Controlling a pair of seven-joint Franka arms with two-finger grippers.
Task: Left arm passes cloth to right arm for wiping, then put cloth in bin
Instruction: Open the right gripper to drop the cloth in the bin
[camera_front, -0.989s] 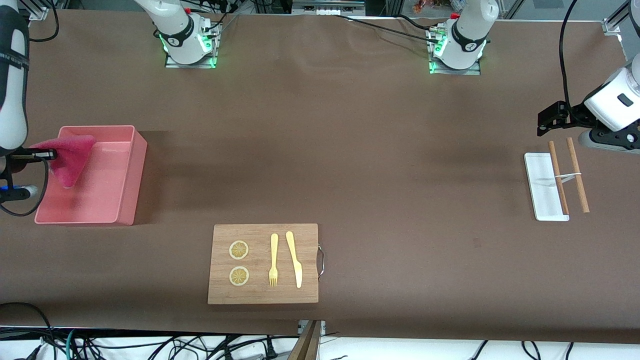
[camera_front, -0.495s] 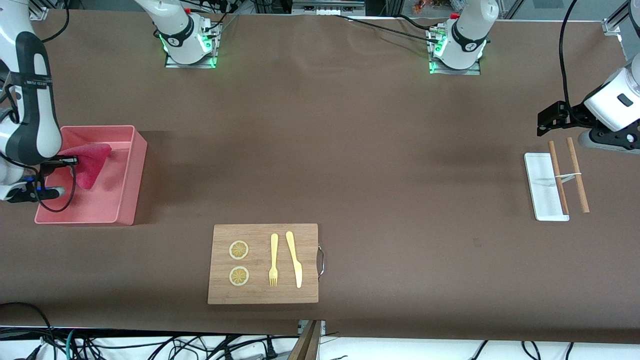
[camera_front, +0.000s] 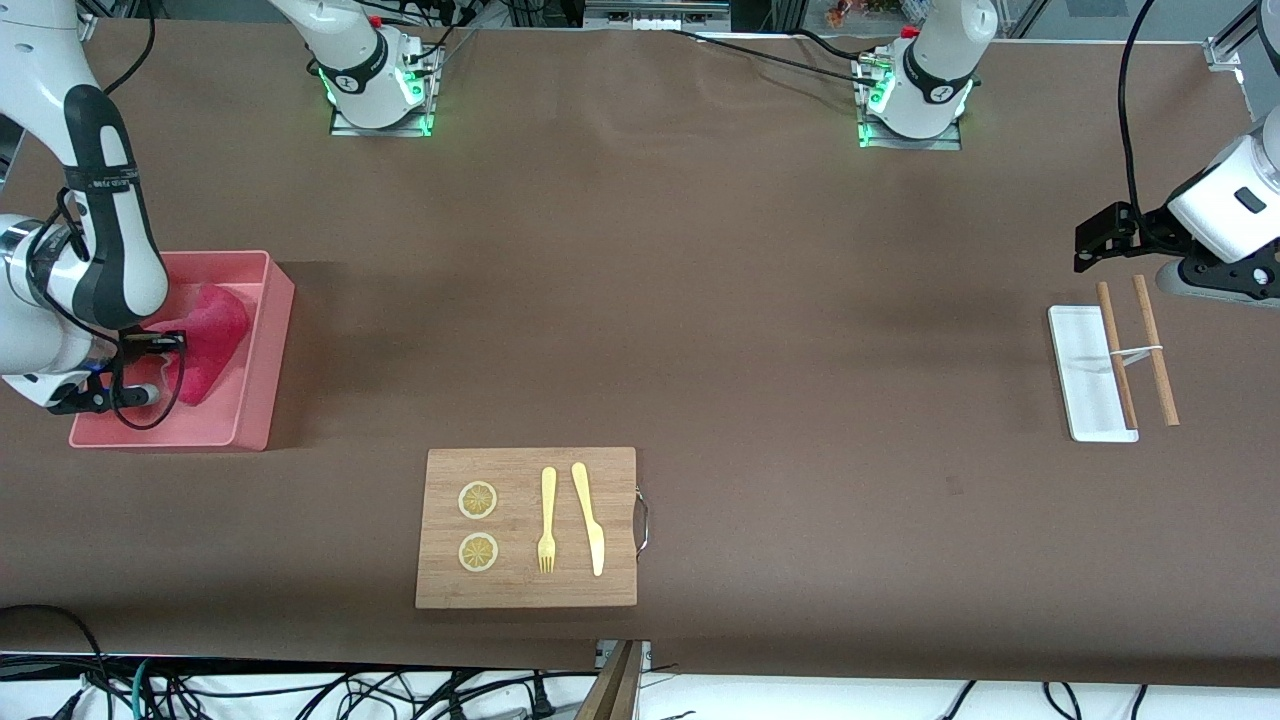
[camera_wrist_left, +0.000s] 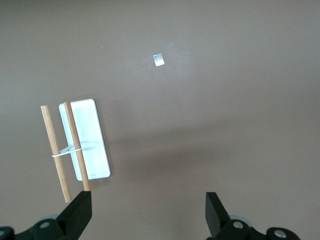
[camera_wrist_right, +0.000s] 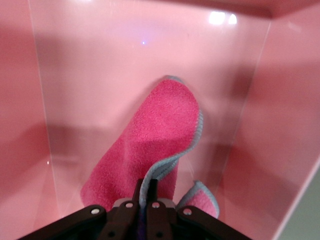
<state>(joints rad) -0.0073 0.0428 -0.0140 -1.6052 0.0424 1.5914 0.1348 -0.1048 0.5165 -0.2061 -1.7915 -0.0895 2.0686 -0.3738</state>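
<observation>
The magenta-pink cloth (camera_front: 212, 338) with a grey edge hangs inside the salmon-pink bin (camera_front: 255, 372) at the right arm's end of the table. My right gripper (camera_front: 176, 342) is shut on the cloth's edge, low over the bin's floor. In the right wrist view the cloth (camera_wrist_right: 150, 150) drapes from the pinched fingers (camera_wrist_right: 138, 189) down toward the bin's floor (camera_wrist_right: 100, 75). My left gripper (camera_wrist_left: 148, 210) is open and holds nothing, waiting over bare table at the left arm's end, seen in the front view as the left gripper (camera_front: 1100, 232).
A wooden cutting board (camera_front: 526, 527) with two lemon slices, a fork and a knife lies near the front camera. A small white tray (camera_front: 1085, 375) with two wooden sticks (camera_front: 1150, 345) along its side lies under the left arm.
The right arm has swung in over the bin and lowered, carrying the cloth from the bin's outer rim to deep inside it. The left arm has not moved.
</observation>
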